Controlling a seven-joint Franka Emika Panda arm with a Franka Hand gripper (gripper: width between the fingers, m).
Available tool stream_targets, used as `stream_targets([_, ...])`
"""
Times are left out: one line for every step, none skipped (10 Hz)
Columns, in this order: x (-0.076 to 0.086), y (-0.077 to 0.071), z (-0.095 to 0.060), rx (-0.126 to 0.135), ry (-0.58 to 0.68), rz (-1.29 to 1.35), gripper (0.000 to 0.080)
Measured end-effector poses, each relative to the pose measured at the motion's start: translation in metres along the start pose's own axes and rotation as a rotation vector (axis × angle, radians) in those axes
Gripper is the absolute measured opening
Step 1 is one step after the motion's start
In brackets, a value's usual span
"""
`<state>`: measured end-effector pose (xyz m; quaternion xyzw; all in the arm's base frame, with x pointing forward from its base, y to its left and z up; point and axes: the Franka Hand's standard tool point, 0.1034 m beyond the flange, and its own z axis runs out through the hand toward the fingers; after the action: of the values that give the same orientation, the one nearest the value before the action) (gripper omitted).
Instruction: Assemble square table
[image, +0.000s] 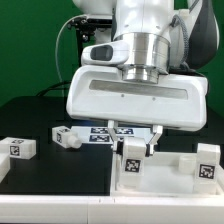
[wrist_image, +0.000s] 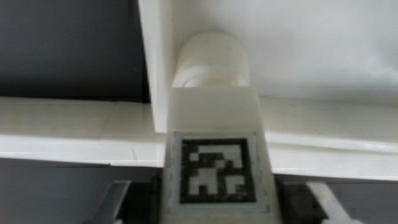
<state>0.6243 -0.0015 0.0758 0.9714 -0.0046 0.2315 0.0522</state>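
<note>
claw over upright leg, long axis vertical, at tray corner, near tabletop front edge, claw grips leg

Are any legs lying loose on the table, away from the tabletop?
Yes, two loose legs lie on the dark table at the exterior view's left.

Glossy white shells cover the arm, above a silver wrist cylinder. The end effector has a wide white body with a grey panel.
</note>
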Motion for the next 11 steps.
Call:
stream_targets([0.0,0.0,0.0,0.0,0.0,0.0,0.0351])
stream_targets([0.0,0.0,0.0,0.0,0.0,0.0,0.0351])
stream_targets([0.0,0.0,0.0,0.0,0.0,0.0,0.0529])
stream_targets([0.0,0.0,0.0,0.0,0.0,0.0,0.0611])
stream_targets([-0.002,-0.001,0.001,0.004,-0.018,0.001,0.0611])
stream_targets([-0.002,-0.002,0.001,0.014,-0.052,0.004,0.0643])
stream_targets([0.003,0.006,-0.005,0.035,-0.113,0.031,0.0648])
stream_targets([0.006,0.011,-0.012,0.064,-0.201,0.076,0.0648])
stream_targets([0.013,0.01,-0.016,0.095,-0.304,0.116,0.0649])
stream_targets([0.018,0.01,-0.016,0.113,-0.372,0.134,0.0649])
stream_targets([0.015,0.01,-0.016,0.13,-0.454,0.148,0.0649])
